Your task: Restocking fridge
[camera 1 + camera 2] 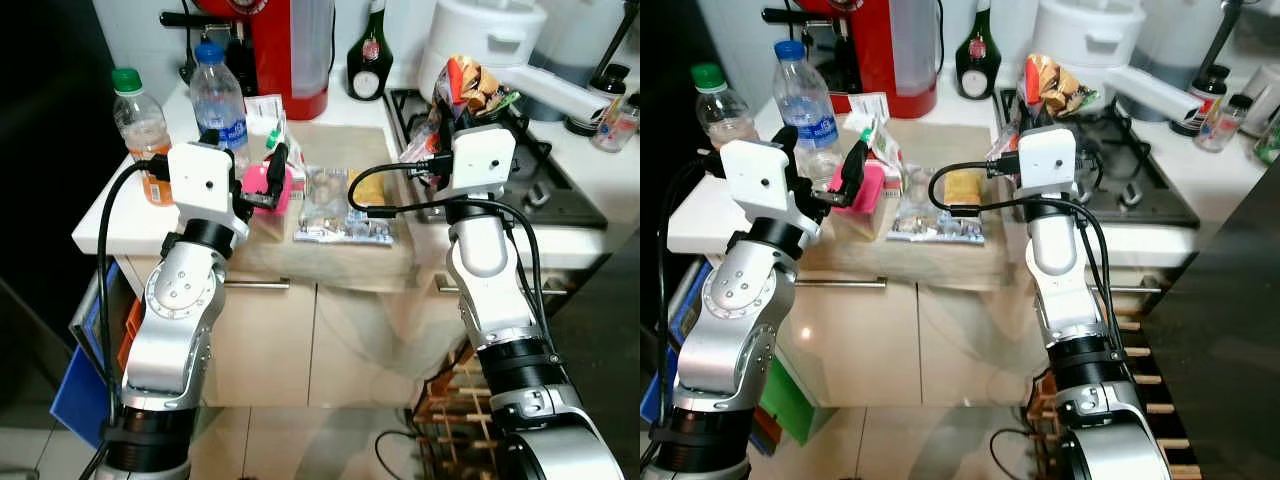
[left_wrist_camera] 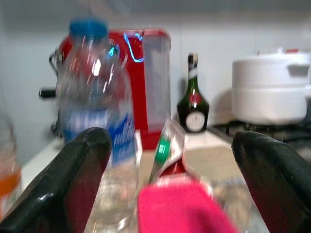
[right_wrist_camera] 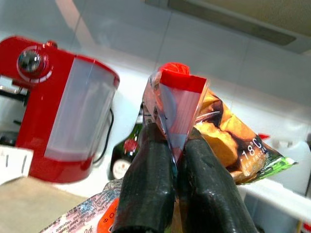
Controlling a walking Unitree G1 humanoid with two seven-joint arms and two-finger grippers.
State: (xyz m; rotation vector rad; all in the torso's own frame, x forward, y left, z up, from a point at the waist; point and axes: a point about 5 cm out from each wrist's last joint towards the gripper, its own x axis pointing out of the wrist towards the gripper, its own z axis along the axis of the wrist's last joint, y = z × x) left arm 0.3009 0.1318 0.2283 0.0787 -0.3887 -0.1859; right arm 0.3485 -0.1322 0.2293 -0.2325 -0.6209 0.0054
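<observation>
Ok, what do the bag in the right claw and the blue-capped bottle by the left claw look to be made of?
The snack bag looks like thin glossy plastic film: it crinkles, shines, and its red top edge is pinched flat in the shut right claw. The water bottle seems to be clear thin plastic: see-through, ribbed, with a paper-like label and a blue cap. The open left claw faces it.

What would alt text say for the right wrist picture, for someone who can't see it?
The right end effector pinches the edge of a snack bag between its two black fingers, lifting it. Behind stand a red coffee machine and a dark green bottle by a white tiled wall.
</observation>
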